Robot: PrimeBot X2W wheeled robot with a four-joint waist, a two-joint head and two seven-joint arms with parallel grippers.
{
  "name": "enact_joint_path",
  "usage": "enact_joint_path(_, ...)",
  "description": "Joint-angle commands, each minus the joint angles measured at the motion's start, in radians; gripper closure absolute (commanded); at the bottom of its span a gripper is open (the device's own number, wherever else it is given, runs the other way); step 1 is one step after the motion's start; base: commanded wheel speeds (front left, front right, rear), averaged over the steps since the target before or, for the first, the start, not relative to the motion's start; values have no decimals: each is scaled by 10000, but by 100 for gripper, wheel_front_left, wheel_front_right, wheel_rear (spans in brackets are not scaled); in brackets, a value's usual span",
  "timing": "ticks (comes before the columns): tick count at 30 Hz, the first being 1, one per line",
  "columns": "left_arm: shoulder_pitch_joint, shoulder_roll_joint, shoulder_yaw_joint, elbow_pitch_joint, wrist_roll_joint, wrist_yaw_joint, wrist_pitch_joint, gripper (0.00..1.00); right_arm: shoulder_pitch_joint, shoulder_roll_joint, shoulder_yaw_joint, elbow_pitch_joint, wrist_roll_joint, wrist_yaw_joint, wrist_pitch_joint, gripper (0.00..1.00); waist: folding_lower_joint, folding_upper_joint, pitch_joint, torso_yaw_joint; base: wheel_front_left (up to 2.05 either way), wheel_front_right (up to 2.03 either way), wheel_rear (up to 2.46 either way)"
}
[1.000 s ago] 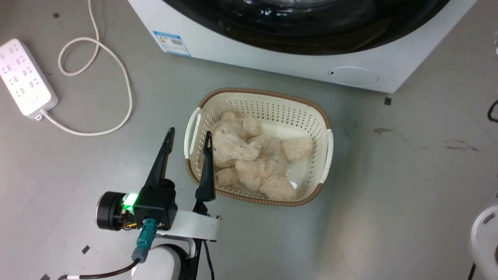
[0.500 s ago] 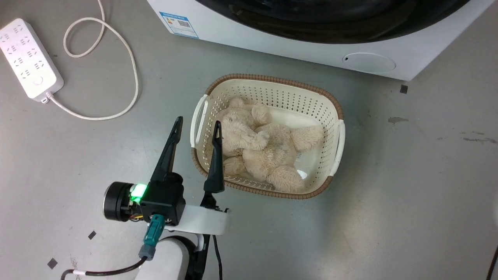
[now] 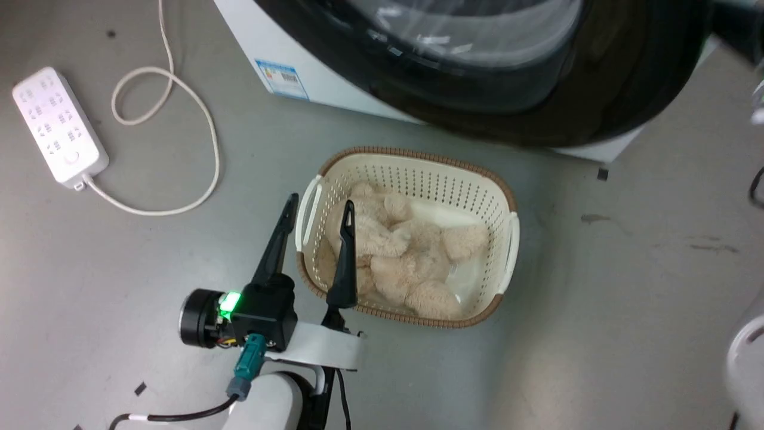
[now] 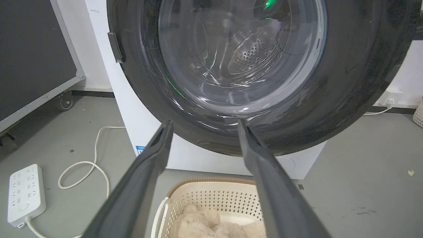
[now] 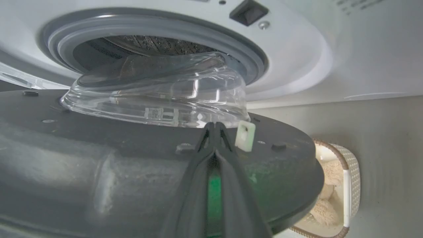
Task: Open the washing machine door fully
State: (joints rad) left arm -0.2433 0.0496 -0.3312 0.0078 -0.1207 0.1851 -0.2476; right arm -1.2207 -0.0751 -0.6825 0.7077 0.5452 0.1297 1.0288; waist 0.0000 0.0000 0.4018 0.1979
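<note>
Glossy black door (image 3: 627, 89) with clear, smooth glass bowl (image 5: 155, 96); perforated metal drum (image 5: 155, 44) behind door; perforated cream plastic basket (image 3: 418, 156) below door, holding fuzzy plush toy (image 3: 412, 263); matt, scuffed grey floor (image 3: 627, 298).

Head view: we looked steeply down on the floor (image 3: 119, 298); basket (image 3: 430, 179) mid-frame, washing machine door (image 3: 627, 89) along the top edge
Left wrist view: we faced the door's outer face from low down, along the left gripper (image 4: 205, 123)
Right wrist view: we sat very close to the door's inner side, along the right gripper (image 5: 214, 125)
Shared: all three caught door and basket; head and left wrist also the power strip (image 3: 59, 125)
</note>
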Motion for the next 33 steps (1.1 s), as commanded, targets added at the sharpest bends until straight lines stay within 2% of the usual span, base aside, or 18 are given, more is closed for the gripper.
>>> enact_joint_path(1,114,10,-104,106,-87,12,-103,0,340,221,22,42,383,10,377,100,0,0,-376,-57,0,0,0)
enact_joint_path(4,335,11,-141,314,-141,-59,-141,0,1030,241,448,-47,1219,10,823,100,0,0,-840,-59,0,0,0)
enact_joint_path(8,761,58,-77,538,-154,-168,-141,0,2156,245,1548,48,2478,10,868,100,0,0,-1496,-70,0,0,0)
enact_joint_path(9,761,58,-77,538,-154,-168,-141,0,2156,245,1548,48,2478,10,868,100,0,0,-1496,-70,0,0,0)
enact_joint_path(14,1188,65,-30,667,-145,-297,-141,0,3613,246,3727,-116,4456,10,728,100,0,0,-2070,32,0,0,0)
enact_joint_path(15,1188,65,-30,667,-145,-297,-141,0,3613,246,3727,-116,4456,10,728,100,0,0,-2070,32,0,0,0)
enact_joint_path(16,1304,68,-19,685,-134,-334,-141,0,4062,247,4495,-261,5085,10,619,100,0,0,-2191,89,0,0,0)
enact_joint_path(17,1304,68,-19,685,-134,-334,-141,0,4062,247,4495,-261,5085,10,619,100,0,0,-2191,89,0,0,0)
enact_joint_path(25,1707,81,53,713,-84,-405,-141,0,5546,247,7676,-1081,7370,10,-252,100,0,0,-2553,282,0,0,0)
enact_joint_path(28,1835,74,80,721,-108,-388,-141,0,5924,248,8638,-1362,7922,10,-683,100,0,0,-2646,331,0,0,0)
enact_joint_path(31,1925,64,189,680,-180,-313,-141,0,6113,248,9169,-1575,8053,10,-1238,100,0,0,-2758,351,0,0,0)
enact_joint_path(32,1968,62,233,678,-214,-301,-141,0,6176,248,9196,-1576,8075,10,-1471,96,0,0,-2826,350,0,0,0)
enact_joint_path(33,2010,60,279,677,-238,-293,-141,0,6221,248,9182,-1559,8023,10,-1719,63,0,0,-2883,345,0,0,0)
